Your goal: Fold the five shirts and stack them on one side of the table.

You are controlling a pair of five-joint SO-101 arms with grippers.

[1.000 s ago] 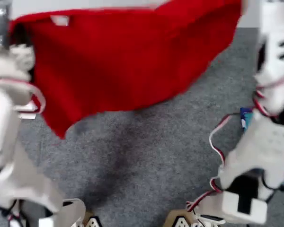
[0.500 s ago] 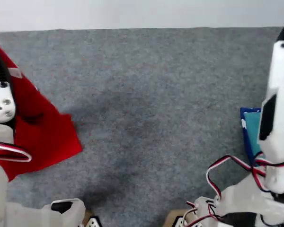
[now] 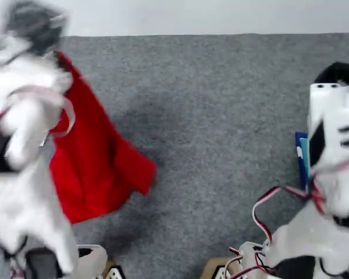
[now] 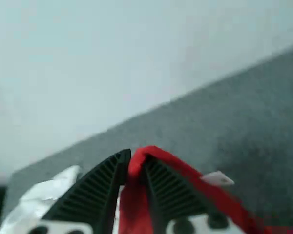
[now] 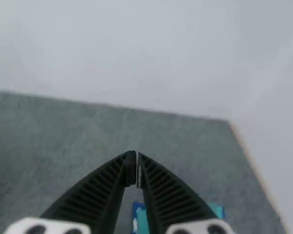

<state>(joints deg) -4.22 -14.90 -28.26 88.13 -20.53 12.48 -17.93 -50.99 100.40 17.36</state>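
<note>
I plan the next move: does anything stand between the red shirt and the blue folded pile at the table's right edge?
Nothing lies on the grey mat between them. But the right arm stands over the blue folded pile and covers most of it. The left gripper holds the red shirt.

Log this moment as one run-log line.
left gripper: jaws shut on red shirt | shirt: hangs over table's left side | right gripper: jaws shut, empty | blue and teal cloth: table's right edge
</note>
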